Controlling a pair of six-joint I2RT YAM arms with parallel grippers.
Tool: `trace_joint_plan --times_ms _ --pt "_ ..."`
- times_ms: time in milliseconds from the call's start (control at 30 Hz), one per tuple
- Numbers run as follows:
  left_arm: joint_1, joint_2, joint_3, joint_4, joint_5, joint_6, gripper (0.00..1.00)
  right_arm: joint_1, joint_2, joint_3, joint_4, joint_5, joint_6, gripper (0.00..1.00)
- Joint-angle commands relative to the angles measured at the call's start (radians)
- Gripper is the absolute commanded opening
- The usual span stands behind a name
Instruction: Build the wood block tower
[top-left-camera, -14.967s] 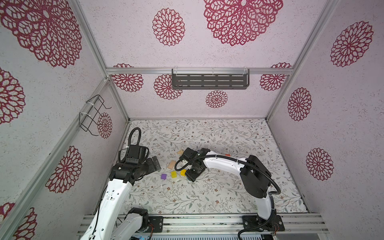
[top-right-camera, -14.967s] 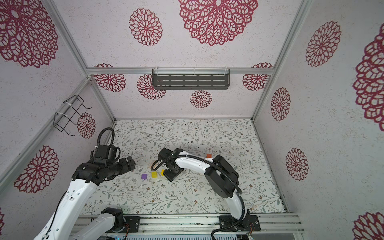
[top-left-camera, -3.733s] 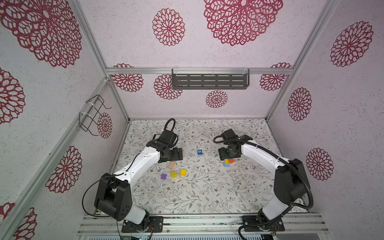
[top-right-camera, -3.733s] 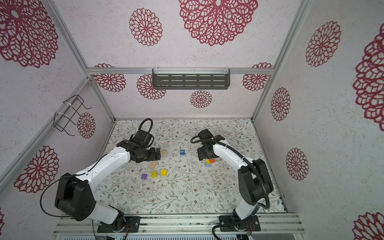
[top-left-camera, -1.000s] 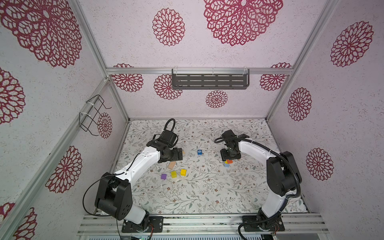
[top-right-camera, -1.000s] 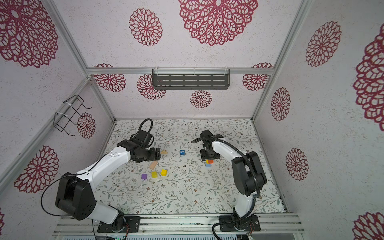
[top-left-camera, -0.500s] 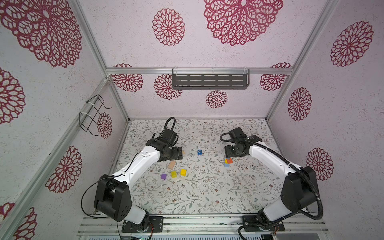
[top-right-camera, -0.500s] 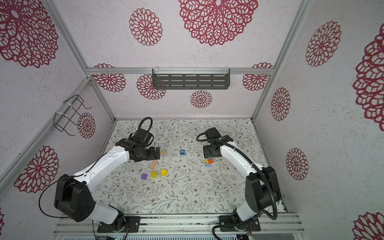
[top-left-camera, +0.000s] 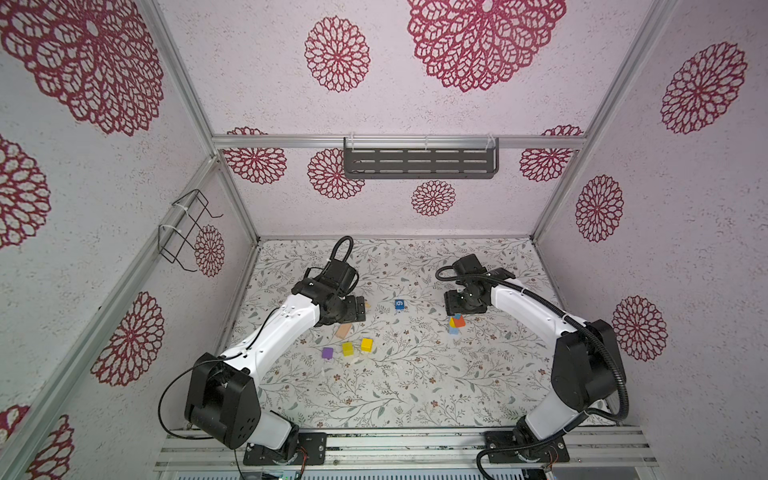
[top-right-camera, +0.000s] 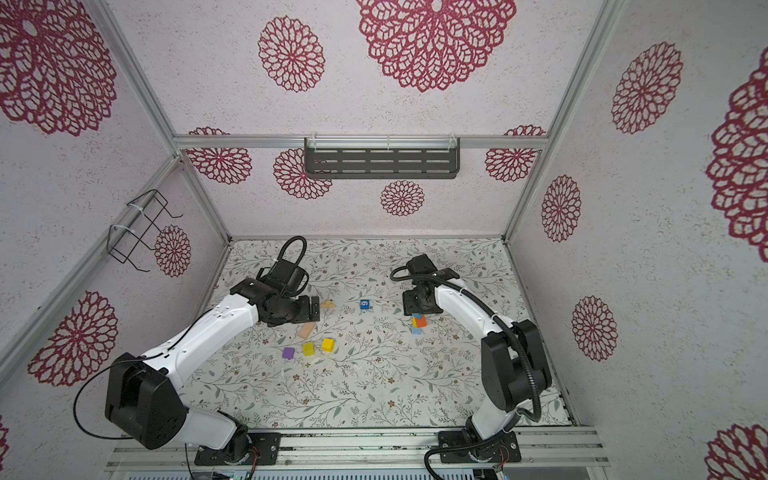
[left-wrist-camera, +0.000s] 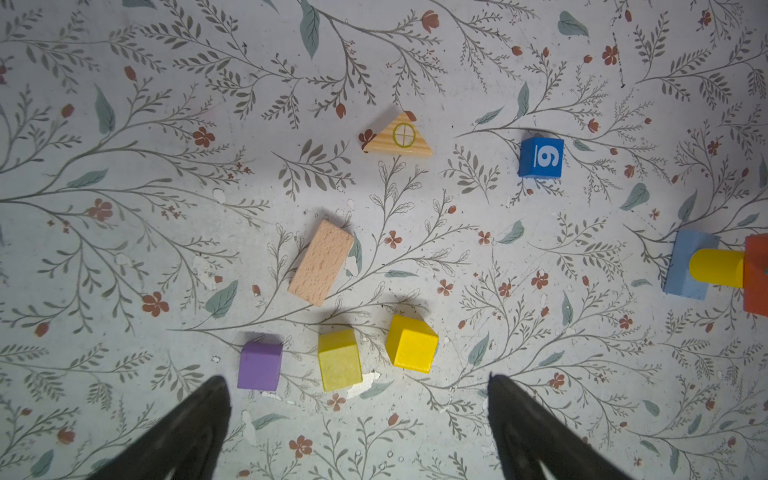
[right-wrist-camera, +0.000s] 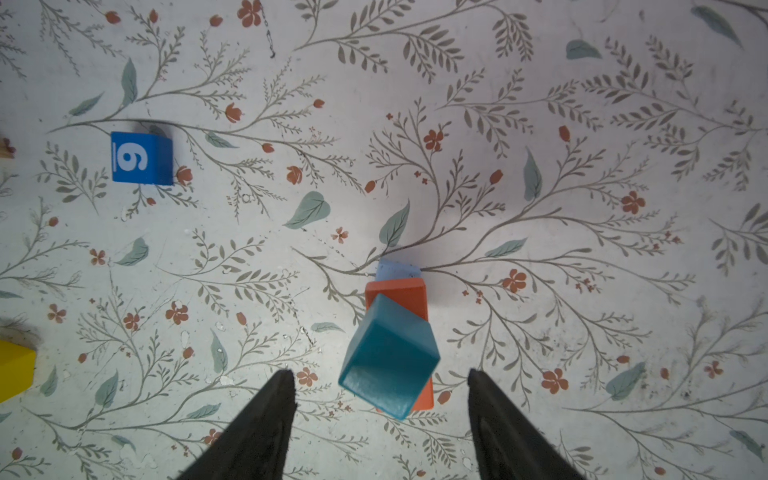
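Both pincers (left-wrist-camera: 356, 379) (right-wrist-camera: 379, 372) gape empty; teal block (right-wrist-camera: 388, 353) atop tower (right-wrist-camera: 397, 291) escapes left wrist view.

Floral tabletop (top-left-camera: 374, 399): purple cube (top-left-camera: 327, 353), two yellow cubes (top-left-camera: 348, 348), tan block (top-left-camera: 343, 331), blue "6" cube (top-left-camera: 399, 304) lying loose. Wood block tower (top-left-camera: 456, 323) stands well apart.

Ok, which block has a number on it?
The dark blue cube, sitting alone. It shows a white 6; the other blocks are plain, except the wooden triangle, which only has a circle drawn on it.
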Motion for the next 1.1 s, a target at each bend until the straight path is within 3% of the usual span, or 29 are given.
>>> trace_joint_plan --times_ms 0,300,1067 --pt "-0.005 -0.016 0.0 -0.004 -0.022 0.002 0.99 -0.003 0.014 0.038 0.0 -0.002 0.031 0.69" --pt "-0.005 0.002 -0.012 0.021 -0.017 0.008 0.97 -0.002 0.029 0.032 0.044 0.034 0.104 0.68" --pt "-0.002 -0.011 -0.038 0.034 -0.017 0.012 0.97 0.002 0.048 0.017 0.03 0.067 0.133 0.48"
